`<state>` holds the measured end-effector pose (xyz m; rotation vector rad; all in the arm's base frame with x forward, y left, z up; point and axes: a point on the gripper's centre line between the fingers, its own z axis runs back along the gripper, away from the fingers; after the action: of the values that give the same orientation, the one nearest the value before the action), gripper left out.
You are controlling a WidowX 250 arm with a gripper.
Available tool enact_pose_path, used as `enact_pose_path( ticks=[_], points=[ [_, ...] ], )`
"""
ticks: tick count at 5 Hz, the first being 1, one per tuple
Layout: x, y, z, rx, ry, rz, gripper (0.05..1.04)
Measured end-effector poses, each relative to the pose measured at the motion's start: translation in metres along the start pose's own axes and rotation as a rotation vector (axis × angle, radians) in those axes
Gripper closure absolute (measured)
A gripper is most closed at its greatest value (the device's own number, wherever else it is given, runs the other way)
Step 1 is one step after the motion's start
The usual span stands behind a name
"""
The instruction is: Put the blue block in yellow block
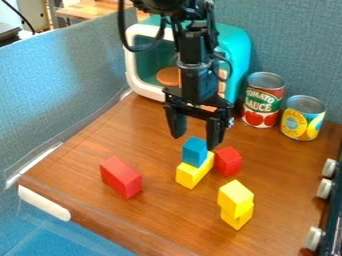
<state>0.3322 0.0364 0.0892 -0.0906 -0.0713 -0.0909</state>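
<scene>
The counter (157, 215) has a brown wood-grain top with a soft sheen. A blue-grey textured panel (60, 75) stands along the counter's left side, paler where light falls on it, and a matching panel (294, 40) rises behind the counter. Pale strips edge the counter on its left, and a rounded white piece (44, 202) sits at its near left corner. Below that corner of the counter is a bright blue surface (50, 242). A dark unit (331, 215) with white knobs (324, 188) borders the counter's right side. Beyond the counter's left panel is a light wooden table (90, 9).
</scene>
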Motion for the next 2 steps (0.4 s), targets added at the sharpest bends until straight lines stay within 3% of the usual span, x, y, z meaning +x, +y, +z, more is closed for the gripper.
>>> enact_pose_path(
  ticks=[2],
  points=[
    [0.0266, 0.0026, -0.0158, -0.007, 0.040, -0.013, 0.083]
  ],
)
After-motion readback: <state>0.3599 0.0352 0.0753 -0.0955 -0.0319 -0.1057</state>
